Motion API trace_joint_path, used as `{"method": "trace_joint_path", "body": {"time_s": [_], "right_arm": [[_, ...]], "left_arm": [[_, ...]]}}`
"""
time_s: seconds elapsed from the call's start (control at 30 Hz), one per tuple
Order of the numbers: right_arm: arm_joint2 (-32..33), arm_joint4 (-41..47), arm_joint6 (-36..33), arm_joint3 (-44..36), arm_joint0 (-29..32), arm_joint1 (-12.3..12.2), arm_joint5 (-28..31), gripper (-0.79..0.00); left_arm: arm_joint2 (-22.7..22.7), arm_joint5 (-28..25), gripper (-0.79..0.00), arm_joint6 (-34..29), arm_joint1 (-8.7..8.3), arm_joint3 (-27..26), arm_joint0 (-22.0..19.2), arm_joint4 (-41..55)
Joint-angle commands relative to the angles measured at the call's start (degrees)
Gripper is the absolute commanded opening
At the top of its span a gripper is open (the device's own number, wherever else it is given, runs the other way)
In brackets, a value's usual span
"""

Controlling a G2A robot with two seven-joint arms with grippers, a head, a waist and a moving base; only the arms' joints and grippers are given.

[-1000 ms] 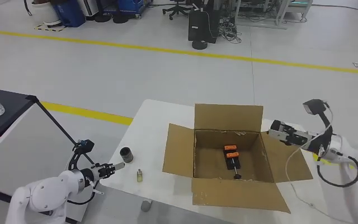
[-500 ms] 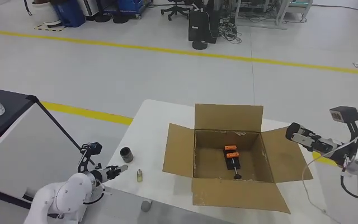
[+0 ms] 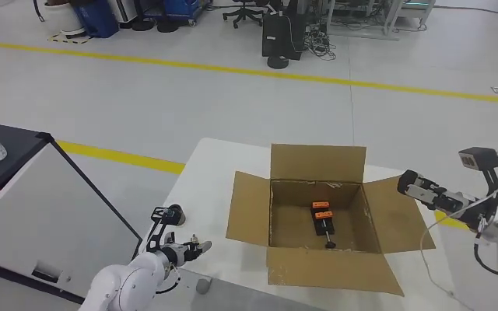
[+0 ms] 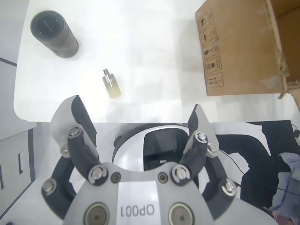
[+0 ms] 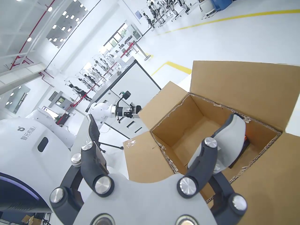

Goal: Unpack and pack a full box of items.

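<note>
Two end effectors stand with fingers spread, holding nothing. The left end effector (image 4: 137, 108) hovers at the near edge of the desk (image 4: 140, 24), just short of a small metal fitting (image 4: 112, 85); a dark cylinder (image 4: 54, 37) stands farther off. The cardboard box (image 3: 317, 162) sits open mid-desk, a black and orange tool (image 3: 323, 220) on its floor. The right end effector (image 3: 406, 183) hangs over the box's right flap.
</note>
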State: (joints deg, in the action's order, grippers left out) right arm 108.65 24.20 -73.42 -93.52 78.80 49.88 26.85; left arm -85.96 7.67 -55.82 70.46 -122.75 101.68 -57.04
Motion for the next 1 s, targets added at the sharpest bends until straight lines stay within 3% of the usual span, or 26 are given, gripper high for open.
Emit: {"method": "trace_joint_path", "body": {"time_s": [0.0,0.53,0.83,0.97], "right_arm": [[0.0,0.0,0.0,0.0,0.0,0.0,0.0,0.0],[0.0,0.0,0.0,0.0,0.0,0.0,0.0,0.0],[0.0,0.0,0.0,0.0,0.0,0.0,0.0,0.0],[0.0,0.0,0.0,0.0,0.0,0.0,0.0,0.0]], "left_arm": [[-0.03,0.06,0.0,-0.96,0.0,0.04,-0.01,0.02],[0.16,0.22,0.0,-0.47,0.05,0.51,0.02,0.67],[5.53,-2.95,0.0,6.7,0.04,7.63,-4.83,-7.37],[7.72,0.36,0.0,8.61,0.31,11.63,-7.18,-11.27]]}}
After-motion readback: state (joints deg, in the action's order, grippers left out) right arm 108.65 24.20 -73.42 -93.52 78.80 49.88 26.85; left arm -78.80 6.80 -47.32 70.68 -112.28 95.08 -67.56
